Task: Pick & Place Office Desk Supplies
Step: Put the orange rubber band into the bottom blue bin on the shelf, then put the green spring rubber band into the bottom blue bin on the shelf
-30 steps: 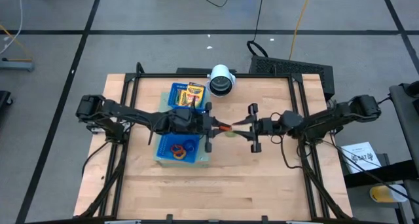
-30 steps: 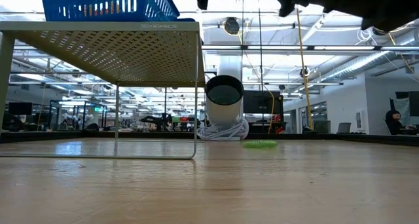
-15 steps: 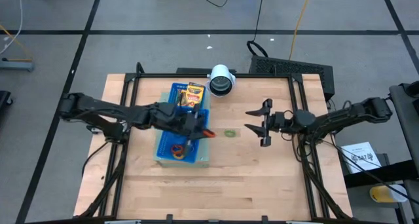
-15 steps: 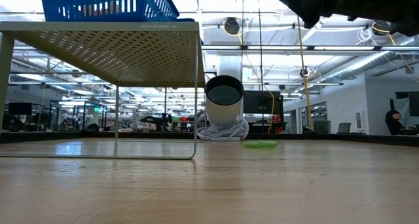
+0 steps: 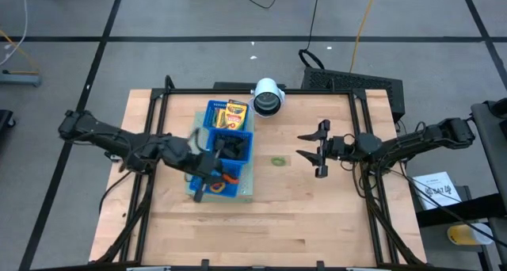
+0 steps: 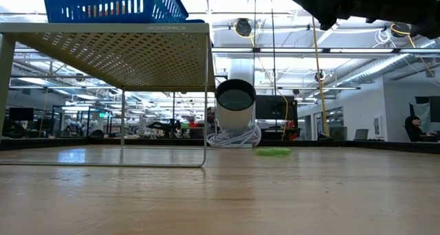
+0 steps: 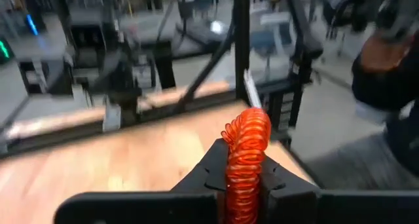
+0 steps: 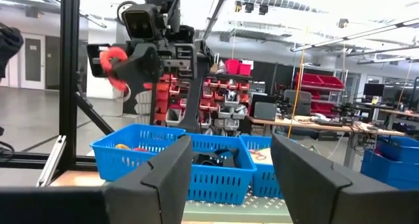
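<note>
The orange ring (image 7: 246, 160) — a thin coiled loop — stands pinched upright between the pressed-together fingers of the left gripper (image 5: 215, 178), which hangs over the near end of the blue tray (image 5: 247, 146), the end nearest the table's front edge. More rings (image 5: 229, 179) already lie in that end compartment, black clips (image 5: 230, 143) fill the middle one, and a crayon box (image 5: 236, 110) sits at the far end beside the white cylinder (image 5: 268, 97).

The step in hand looks like the placing one: the ring is carried and is over its compartment, not yet let go. The next move probably calls for a short descent inside the tray walls, then a parting of the fingers so the springy coil drops rather than clings.

A green ring (image 5: 278, 161) lies alone on the bare wood between tray and right gripper (image 5: 318, 149), whose fingers are spread and empty — likely the next pick. The tray rides on a mesh riser (image 6: 110, 49), so its rim is high; the table (image 5: 301, 223) in front of it is open, giving room to withdraw.
</note>
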### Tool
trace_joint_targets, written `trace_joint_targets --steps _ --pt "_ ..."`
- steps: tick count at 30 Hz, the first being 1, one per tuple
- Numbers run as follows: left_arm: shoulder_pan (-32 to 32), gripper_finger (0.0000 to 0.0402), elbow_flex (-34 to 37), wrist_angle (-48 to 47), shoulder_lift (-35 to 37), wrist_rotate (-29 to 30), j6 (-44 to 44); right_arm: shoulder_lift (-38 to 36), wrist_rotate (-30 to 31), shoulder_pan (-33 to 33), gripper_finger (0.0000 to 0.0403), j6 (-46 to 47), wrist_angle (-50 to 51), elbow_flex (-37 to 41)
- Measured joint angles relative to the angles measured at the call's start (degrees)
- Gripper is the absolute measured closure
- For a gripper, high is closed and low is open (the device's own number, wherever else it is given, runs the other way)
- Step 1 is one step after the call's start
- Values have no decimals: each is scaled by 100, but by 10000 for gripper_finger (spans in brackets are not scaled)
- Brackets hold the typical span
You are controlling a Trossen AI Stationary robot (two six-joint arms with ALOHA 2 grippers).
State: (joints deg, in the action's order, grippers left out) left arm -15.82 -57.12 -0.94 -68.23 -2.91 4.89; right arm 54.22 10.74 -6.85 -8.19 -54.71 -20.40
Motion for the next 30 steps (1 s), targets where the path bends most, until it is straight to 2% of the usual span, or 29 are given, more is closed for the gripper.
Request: trace_joint_targets --steps 3,8,13,23,26,30 --pt "-41 390 565 499 294 172 -96 0 -1 0 207 1 -14 0" --pt "-18 381 1498 1002 856 482 -789 0 -2 0 207 110 -25 0" --pt "-124 367 2025 960 1203 296 -1152 0 -2 0 207 125 -25 0" --pt "-80 357 2106 1070 1216 435 -1325 2 -1 15 206 102 19 -2" --pt "-9 332 2106 1113 1216 592 -1585 3 -1 15 207 87 21 -2" --pt "47 274 2106 1108 1216 616 -1726 2 0 20 206 85 21 -4"
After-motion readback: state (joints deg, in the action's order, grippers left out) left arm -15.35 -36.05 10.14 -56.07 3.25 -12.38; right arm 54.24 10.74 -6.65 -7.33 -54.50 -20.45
